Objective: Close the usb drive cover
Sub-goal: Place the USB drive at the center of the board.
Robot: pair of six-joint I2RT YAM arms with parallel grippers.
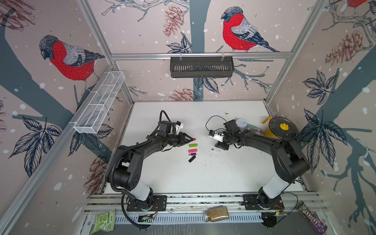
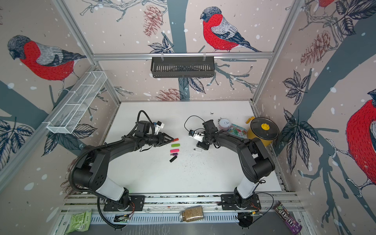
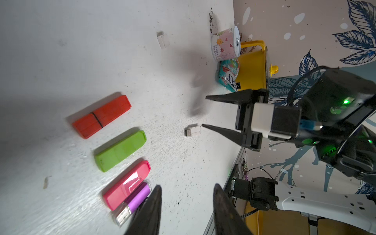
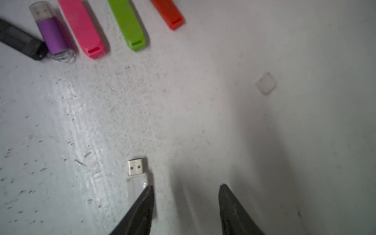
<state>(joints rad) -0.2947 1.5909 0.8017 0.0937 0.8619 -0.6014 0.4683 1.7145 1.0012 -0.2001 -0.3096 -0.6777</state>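
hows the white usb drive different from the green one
The white drive has its metal plug bare; the green drive shows no plug. The white drive is slimmer than the green drive. The white drive lies alone; the green drive sits between the orange drive and the pink drive. Both lie flat on the table.
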